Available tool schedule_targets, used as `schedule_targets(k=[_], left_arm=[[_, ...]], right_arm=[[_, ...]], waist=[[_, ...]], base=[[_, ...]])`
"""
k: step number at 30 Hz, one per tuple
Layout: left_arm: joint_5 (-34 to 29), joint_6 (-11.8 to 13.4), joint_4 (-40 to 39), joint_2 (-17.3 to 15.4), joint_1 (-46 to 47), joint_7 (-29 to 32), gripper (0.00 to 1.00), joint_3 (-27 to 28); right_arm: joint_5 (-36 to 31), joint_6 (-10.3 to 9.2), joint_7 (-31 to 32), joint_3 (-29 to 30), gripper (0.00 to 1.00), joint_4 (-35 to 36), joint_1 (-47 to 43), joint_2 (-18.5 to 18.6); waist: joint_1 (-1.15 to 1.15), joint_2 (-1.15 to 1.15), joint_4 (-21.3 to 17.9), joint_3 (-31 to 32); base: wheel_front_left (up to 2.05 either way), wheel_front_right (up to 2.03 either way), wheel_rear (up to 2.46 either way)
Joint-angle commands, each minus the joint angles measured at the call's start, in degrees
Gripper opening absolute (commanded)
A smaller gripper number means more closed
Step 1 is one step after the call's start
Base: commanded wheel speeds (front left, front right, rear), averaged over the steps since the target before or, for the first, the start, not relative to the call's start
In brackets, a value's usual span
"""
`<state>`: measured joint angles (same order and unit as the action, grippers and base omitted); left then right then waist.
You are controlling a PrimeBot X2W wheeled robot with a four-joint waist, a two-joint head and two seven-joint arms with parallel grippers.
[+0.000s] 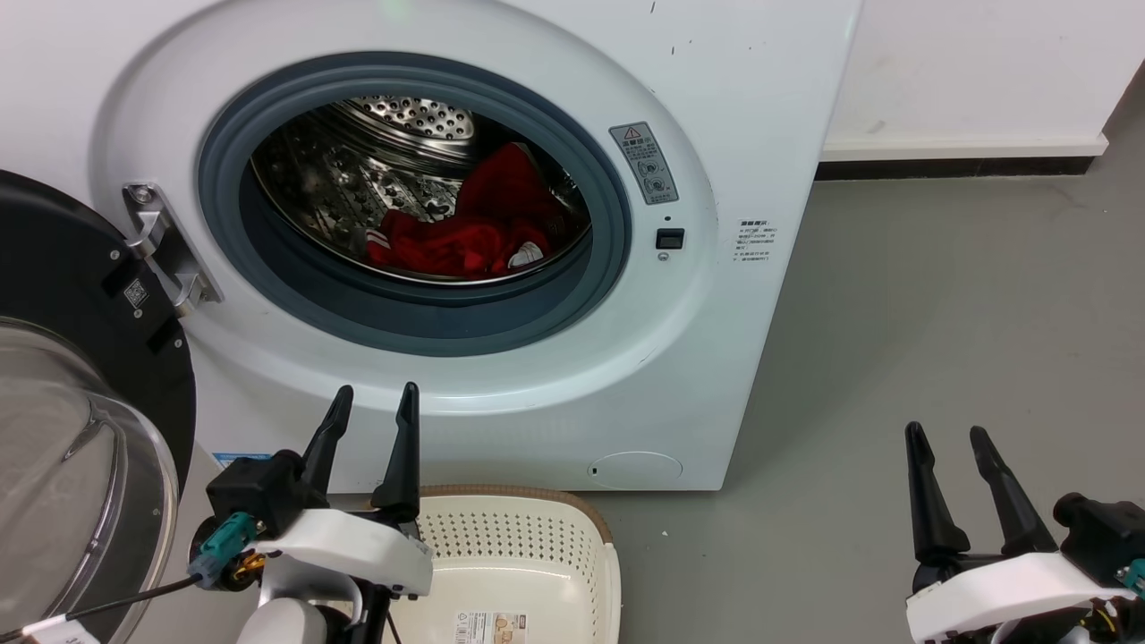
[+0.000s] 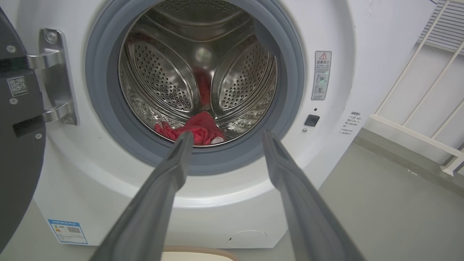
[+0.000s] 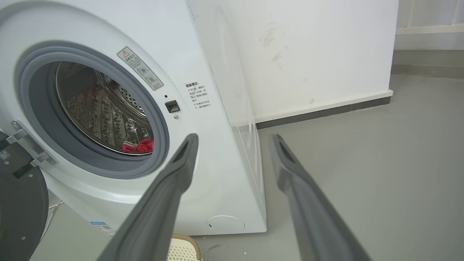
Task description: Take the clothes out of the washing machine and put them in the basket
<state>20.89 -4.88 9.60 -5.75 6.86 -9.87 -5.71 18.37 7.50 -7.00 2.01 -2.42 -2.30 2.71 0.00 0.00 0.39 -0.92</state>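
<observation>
L gripper (image 1: 377, 390) apart, below porthole rim (image 1: 420, 327) | R gripper (image 1: 945, 430) apart, over floor (image 1: 894, 313) | clothes (image 1: 465, 234) in drum (image 1: 358, 179)

grey floor (image 1: 939, 340), washing machine (image 1: 760, 107), basket (image 1: 537, 546)

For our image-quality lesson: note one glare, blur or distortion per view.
Head view: sharp, with bright glints on the drum behind the clothes. Left wrist view: the left gripper looks soft near the lens; a pale reflection sits deep in the drum. Right wrist view: the washing machine leans and bows, wide-angle distortion.
</observation>
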Motion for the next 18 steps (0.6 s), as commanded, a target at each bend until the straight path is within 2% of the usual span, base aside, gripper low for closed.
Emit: schedule_targets(k=[1, 18], left_arm=[[-1.2, 0.3, -0.3, -0.4, 0.9, -0.6, 1.0, -0.3], [-9.3, 2.7, 1.1, -1.3, 0.6, -2.7, 1.0, -1.7]], right_arm=[[-1.2, -0.02, -0.3, 0.1, 1.0, 0.8, -0.1, 0.3], [-10.2, -0.02, -1.7, 0.5, 1.0, 2.2, -1.1, 0.3]], waist=[[0.0, 0.0, 0.0, 0.0], [0.0, 0.0, 0.2, -0.1]], base=[[0.0, 0.0, 0.0], [0.0, 0.0, 0.0]])
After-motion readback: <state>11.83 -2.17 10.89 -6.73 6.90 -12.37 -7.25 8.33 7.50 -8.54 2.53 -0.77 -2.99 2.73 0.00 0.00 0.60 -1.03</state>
